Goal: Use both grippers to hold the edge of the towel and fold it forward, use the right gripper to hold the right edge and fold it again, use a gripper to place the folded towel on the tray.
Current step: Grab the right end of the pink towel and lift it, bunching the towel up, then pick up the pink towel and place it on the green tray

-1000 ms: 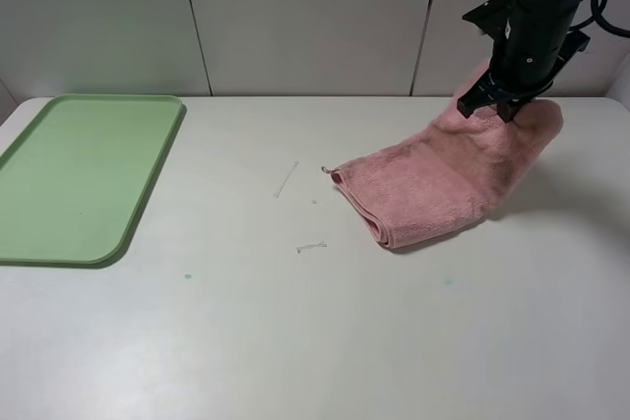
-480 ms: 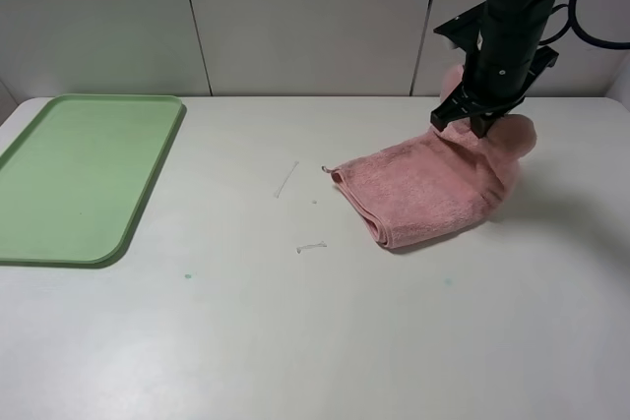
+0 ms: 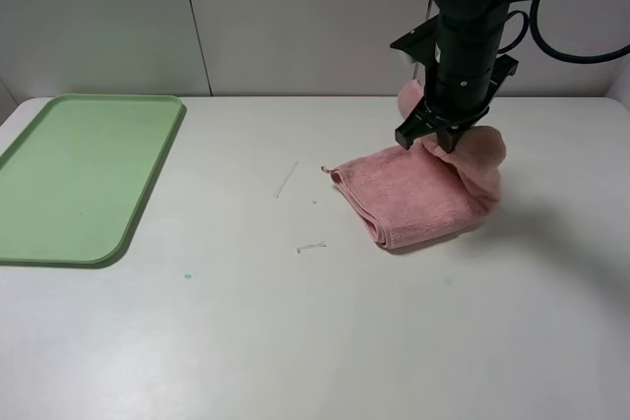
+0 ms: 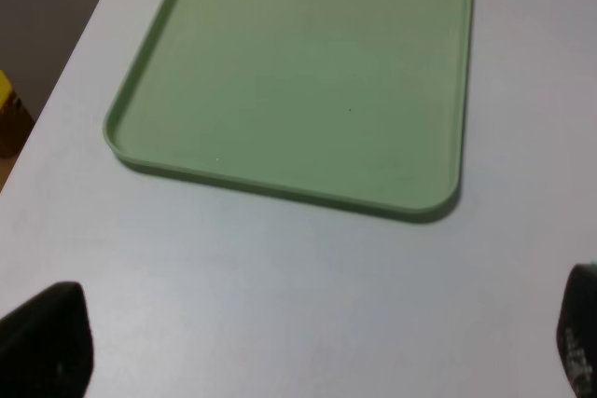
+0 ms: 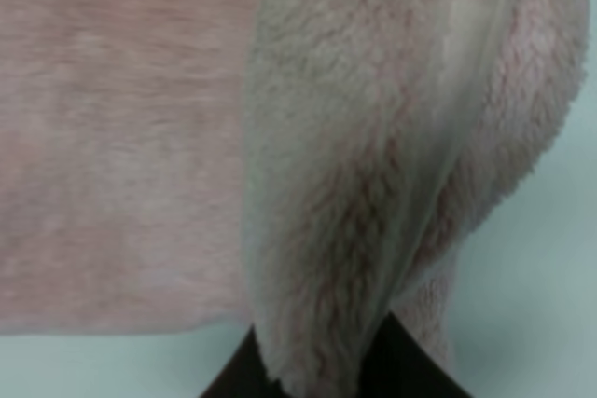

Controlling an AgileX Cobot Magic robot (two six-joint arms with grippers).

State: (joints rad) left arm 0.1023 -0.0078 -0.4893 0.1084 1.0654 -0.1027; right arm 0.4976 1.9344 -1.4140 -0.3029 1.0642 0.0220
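The pink towel (image 3: 418,199) lies folded on the white table, right of centre. My right gripper (image 3: 436,139) is shut on the edge of the towel at its right end, holding it lifted and curled over the rest of the cloth. Seen from the right wrist, the pinched towel (image 5: 373,184) hangs in a fold from the black fingertips (image 5: 233,381) over the flat layer below. The pale-green tray (image 3: 79,176) rests at the far left and nothing lies on it. My left gripper (image 4: 308,347) hovers open beside the tray (image 4: 308,72), its two fingertips (image 4: 47,337) far apart.
A few thin pale scraps (image 3: 286,179) lie on the table between the tray and the towel. A grey panelled wall (image 3: 295,17) stands behind the table. The right arm's black cables (image 3: 581,46) loop at the upper right.
My right gripper has carried the towel's right edge leftward over the cloth, so the lifted flap now curls above the middle of the folded towel. The left gripper's view gives no earlier frame.
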